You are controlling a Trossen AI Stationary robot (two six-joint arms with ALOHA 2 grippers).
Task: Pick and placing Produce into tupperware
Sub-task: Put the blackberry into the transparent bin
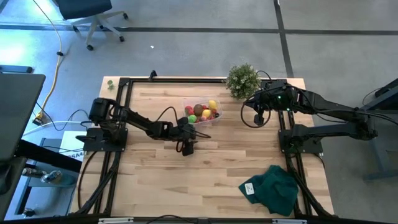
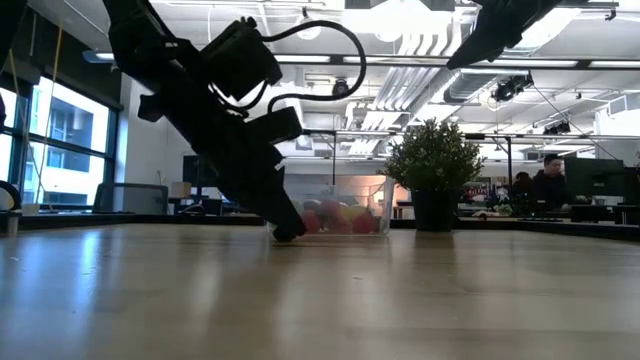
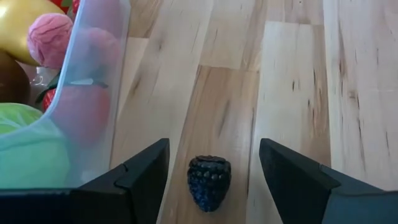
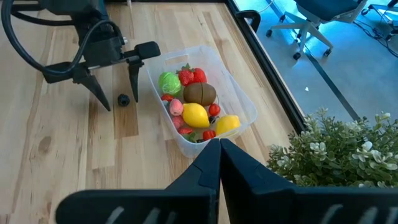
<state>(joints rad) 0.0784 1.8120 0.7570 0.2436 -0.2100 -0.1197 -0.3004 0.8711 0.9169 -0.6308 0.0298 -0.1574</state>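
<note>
Dark jointed arms, looping black cables

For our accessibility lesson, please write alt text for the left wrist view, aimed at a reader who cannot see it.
A dark blackberry lies on the wooden table between the open fingers of the left gripper, untouched by either. Beside it stands the clear tupperware, already holding a pink fruit, a yellow one and a green one.

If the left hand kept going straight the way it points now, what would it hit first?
The left hand points down at the table, open, with the dark berry lying between its fingers. Going straight on, it would likely meet the berry or the wood around it; the tupperware stays off to one side.
</note>
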